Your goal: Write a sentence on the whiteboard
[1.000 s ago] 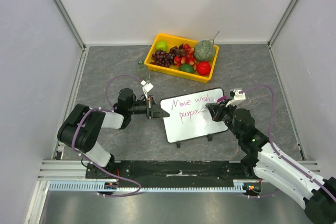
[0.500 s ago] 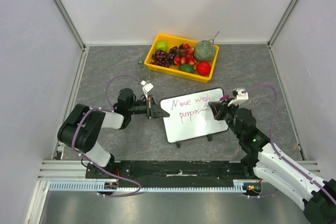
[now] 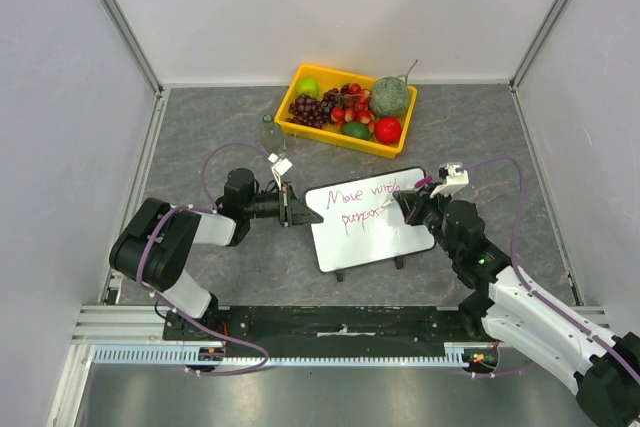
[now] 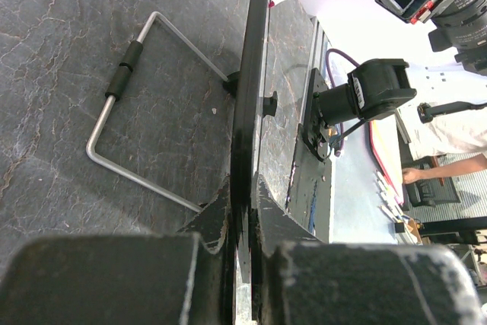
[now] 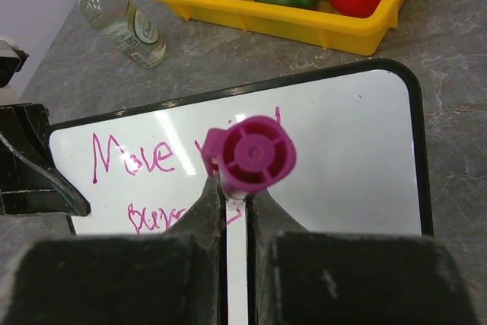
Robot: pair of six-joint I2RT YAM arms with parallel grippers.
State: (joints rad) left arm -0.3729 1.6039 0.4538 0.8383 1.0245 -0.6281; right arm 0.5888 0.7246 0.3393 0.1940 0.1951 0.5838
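Edging left since a second ago, the right claw point(image 3: 407, 205) grips a marker point(image 5: 249, 156) tight above the sentence point(image 3: 362, 194); the left claw point(image 3: 291, 207) is clamped on the left edge of the whiteboard point(image 3: 372, 242), propped up on the table point(image 3: 220, 137).

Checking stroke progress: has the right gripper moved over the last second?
Yes, slightly. The right gripper, holding the marker, has crept left across the whiteboard, farther from its right rim.
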